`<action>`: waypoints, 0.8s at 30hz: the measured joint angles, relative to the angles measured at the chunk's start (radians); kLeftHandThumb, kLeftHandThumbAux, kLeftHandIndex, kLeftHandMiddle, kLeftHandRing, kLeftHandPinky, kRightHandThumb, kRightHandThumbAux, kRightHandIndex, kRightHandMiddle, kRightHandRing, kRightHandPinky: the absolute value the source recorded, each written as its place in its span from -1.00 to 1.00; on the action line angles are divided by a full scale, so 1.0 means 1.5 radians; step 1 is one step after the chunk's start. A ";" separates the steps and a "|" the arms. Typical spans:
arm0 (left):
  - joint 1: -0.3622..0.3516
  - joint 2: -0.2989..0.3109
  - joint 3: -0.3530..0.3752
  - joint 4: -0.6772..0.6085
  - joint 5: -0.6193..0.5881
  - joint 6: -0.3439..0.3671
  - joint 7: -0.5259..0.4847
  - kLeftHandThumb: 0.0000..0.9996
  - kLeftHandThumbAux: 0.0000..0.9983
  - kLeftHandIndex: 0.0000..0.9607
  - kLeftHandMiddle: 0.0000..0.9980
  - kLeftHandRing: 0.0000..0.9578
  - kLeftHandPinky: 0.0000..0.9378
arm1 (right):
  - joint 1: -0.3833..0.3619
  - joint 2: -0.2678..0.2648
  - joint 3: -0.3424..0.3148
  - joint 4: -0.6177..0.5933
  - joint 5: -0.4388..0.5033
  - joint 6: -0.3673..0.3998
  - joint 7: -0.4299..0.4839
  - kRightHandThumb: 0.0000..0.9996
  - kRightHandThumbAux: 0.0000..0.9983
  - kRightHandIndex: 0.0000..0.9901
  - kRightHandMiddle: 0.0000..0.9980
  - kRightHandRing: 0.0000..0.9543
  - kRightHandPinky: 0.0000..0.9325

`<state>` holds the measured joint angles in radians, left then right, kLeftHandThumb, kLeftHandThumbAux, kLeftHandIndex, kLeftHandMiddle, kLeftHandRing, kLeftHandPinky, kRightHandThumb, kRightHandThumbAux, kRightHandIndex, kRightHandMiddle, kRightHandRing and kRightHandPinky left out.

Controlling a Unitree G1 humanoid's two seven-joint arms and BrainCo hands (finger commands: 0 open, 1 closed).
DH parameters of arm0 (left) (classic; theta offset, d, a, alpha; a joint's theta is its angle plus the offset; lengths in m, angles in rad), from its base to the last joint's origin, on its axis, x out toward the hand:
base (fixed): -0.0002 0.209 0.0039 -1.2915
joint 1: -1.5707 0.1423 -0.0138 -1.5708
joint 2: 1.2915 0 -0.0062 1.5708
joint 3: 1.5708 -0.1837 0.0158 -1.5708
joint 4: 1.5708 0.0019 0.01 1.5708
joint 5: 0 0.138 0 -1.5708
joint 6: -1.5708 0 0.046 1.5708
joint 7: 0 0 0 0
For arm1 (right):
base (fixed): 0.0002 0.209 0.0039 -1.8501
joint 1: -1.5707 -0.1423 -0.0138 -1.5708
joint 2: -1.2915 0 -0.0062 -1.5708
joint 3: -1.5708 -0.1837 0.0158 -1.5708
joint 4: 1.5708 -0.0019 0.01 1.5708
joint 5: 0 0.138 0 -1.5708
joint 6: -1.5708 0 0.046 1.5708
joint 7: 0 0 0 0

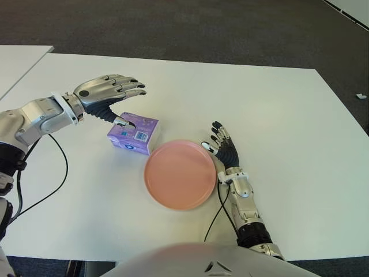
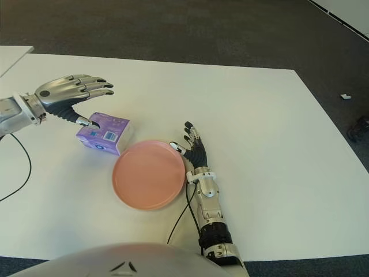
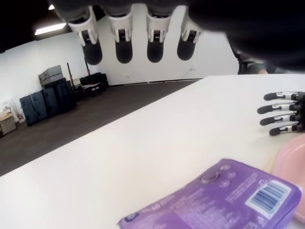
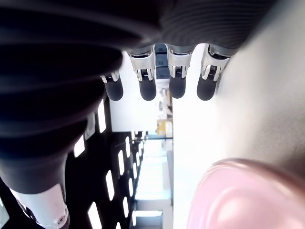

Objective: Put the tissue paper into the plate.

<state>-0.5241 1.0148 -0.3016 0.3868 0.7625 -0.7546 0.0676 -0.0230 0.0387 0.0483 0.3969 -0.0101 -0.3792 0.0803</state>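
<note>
Tissue paper pack [image 1: 134, 133] lies on the white table [image 1: 277, 115] at ten o'clock of the pink plate [image 1: 180, 173], directly under the spread, empty left hand [image 1: 106, 92], while the right hand [image 1: 223, 149] shows open at the plate's three o'clock.

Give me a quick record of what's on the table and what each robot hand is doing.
table: white
tissue pack: purple, lying on the table to the left of the plate
plate: pink, with nothing in it
left hand: open above the tissue pack, thumb by its top, not gripping it
right hand: open, just right of the plate
</note>
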 measured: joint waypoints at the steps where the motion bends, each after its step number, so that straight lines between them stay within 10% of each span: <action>1: 0.003 0.000 0.004 -0.004 0.000 0.000 -0.002 -0.55 -0.72 -1.00 -1.00 -1.00 -1.00 | 0.000 0.000 0.000 0.000 0.000 0.000 0.000 -0.88 0.41 -1.00 -0.94 -0.96 -0.95; 24: 0.061 -0.033 -0.028 0.028 0.099 -0.028 0.016 -0.53 -0.72 -1.00 -1.00 -1.00 -1.00 | 0.000 0.000 0.002 -0.006 0.006 0.017 0.001 -0.87 0.45 -1.00 -0.94 -0.95 -0.89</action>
<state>-0.4330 0.9657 -0.3433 0.4283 0.9110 -0.7963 0.0923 -0.0223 0.0387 0.0519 0.3881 -0.0012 -0.3542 0.0825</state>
